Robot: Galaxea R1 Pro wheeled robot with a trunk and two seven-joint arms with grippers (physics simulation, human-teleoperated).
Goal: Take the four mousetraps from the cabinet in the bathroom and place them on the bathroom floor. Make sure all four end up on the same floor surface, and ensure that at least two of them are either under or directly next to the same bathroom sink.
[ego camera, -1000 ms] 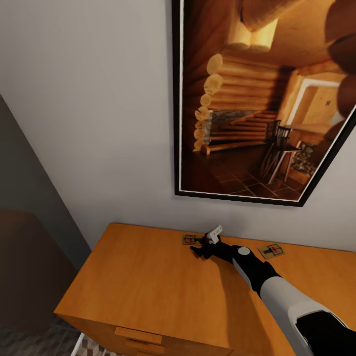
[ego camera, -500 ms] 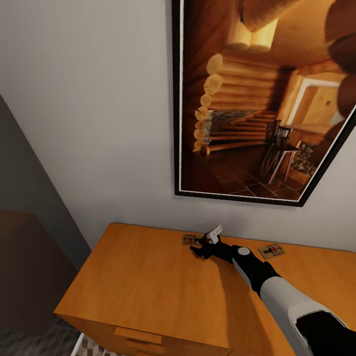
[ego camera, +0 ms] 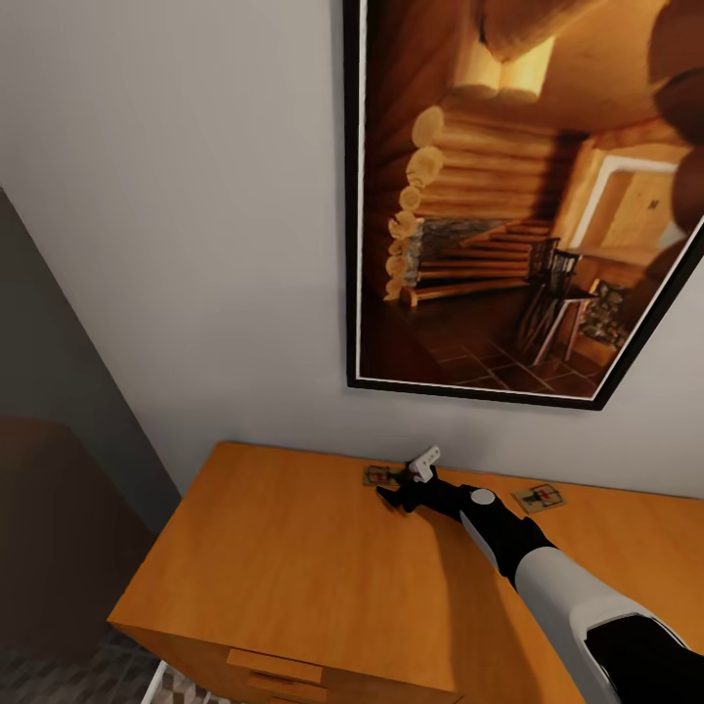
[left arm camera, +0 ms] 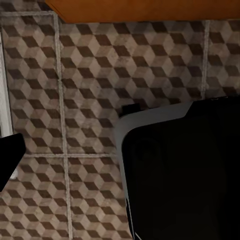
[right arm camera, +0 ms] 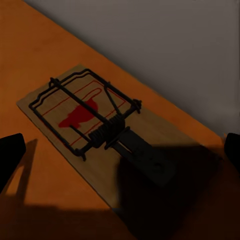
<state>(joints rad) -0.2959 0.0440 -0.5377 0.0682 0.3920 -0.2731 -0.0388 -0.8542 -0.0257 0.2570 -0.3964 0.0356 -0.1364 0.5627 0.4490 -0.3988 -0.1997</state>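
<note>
Orange-brown cabinet (ego camera: 293,577) top: two mousetraps (ego camera: 379,476) (ego camera: 539,498), red bait mark, no legible text. R gripper (ego camera: 395,495) fingers apart at near trap, arm unchanged vs earlier; view shifted slightly. L gripper state: cannot tell.

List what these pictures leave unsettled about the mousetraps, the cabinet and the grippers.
- Two mousetraps lie on the cabinet; any others are unaccounted for.
- Head view: the right gripper overlaps the near trap; contact unclear.
- Right wrist view: fingers cut off by the edges.
- Cabinet drawers cut off at the bottom edge.

Right arm (ego camera: 548,577) outstretched forward, its tool (ego camera: 393,492) low, fingers (right arm camera: 10,160) spread wide apart.
</note>
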